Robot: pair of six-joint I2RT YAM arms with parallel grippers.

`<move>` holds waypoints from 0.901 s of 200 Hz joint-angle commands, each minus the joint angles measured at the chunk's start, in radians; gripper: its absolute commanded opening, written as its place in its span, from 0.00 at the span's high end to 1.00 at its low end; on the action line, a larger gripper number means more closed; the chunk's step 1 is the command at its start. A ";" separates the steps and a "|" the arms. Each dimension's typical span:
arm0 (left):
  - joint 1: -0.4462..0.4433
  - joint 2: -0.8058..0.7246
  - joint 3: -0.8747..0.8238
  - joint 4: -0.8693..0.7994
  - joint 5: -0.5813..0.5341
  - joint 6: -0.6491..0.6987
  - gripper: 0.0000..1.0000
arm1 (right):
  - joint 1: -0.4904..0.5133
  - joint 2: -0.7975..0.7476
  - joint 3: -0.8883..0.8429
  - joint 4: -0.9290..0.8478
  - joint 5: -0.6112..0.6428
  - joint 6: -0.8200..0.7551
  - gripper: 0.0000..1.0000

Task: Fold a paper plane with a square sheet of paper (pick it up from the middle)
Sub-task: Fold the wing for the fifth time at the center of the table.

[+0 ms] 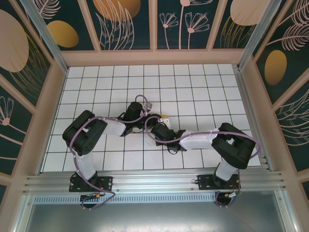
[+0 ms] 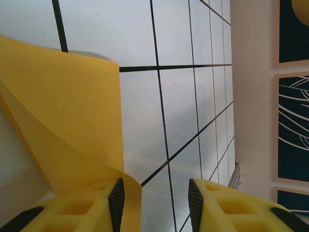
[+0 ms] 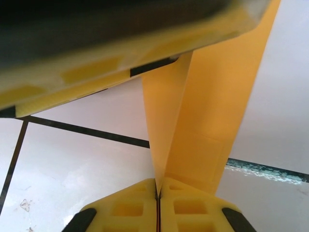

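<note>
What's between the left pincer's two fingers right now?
In the left wrist view, the square sheet of paper hugs one finger of the left pincer; the rest of the gap shows bare table.

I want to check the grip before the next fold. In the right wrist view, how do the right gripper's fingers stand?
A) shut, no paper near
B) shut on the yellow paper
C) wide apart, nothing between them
B: on the right gripper the fingers meet, and the square sheet of paper rises from between them.

White gridded tabletop (image 1: 193, 87); dark teal floral wall panels (image 1: 128, 29); pale wooden frame (image 1: 154, 57).
</note>
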 commanded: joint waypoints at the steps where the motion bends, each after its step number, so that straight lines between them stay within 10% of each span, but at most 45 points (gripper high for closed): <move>1: -0.005 -0.012 0.027 -0.010 -0.002 0.010 0.57 | -0.015 -0.049 -0.058 0.074 -0.066 0.014 0.95; 70: -0.004 -0.107 -0.009 0.009 -0.029 0.011 0.47 | -0.194 -0.191 -0.340 0.524 -0.473 0.097 0.97; 180: -0.005 -0.064 -0.092 0.180 0.078 -0.039 0.53 | -0.297 -0.092 -0.330 0.566 -0.691 0.141 0.97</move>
